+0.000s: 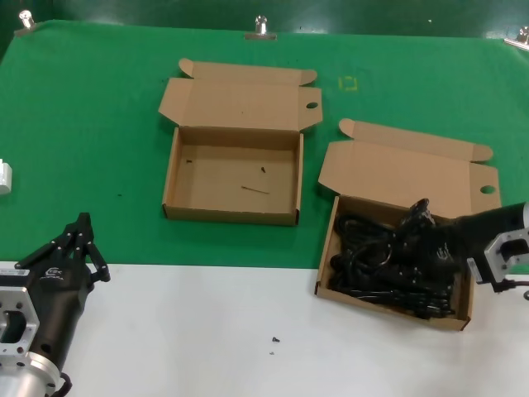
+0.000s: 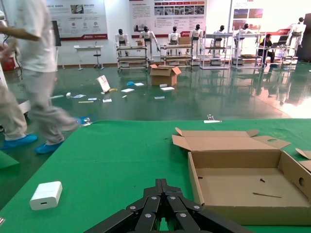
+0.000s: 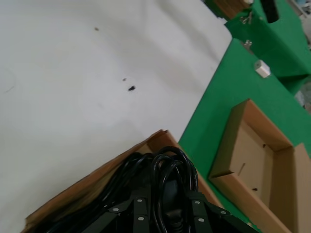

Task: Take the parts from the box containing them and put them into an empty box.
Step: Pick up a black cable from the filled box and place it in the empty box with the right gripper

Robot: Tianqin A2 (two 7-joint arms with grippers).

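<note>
Several black coiled power cords (image 1: 372,258) lie in the brown box containing them (image 1: 326,248) at the right, lid folded back. My right gripper (image 1: 417,217) is down inside this box among the cords. In the right wrist view its fingers (image 3: 167,182) stand apart on either side of a cord coil (image 3: 167,158), near the box wall (image 3: 97,187). The empty box (image 1: 231,169), with a thin dark line on its floor, sits in the middle on the green mat; it also shows in the left wrist view (image 2: 243,187) and the right wrist view (image 3: 252,145). My left gripper (image 1: 81,222) is parked at the lower left, shut and empty (image 2: 163,183).
A white adapter (image 1: 4,178) lies at the left edge of the mat, also in the left wrist view (image 2: 45,195). A small dark screw (image 1: 275,339) lies on the white table front. Clamps (image 1: 260,26) hold the mat's far edge. A person (image 2: 34,73) walks beyond the table.
</note>
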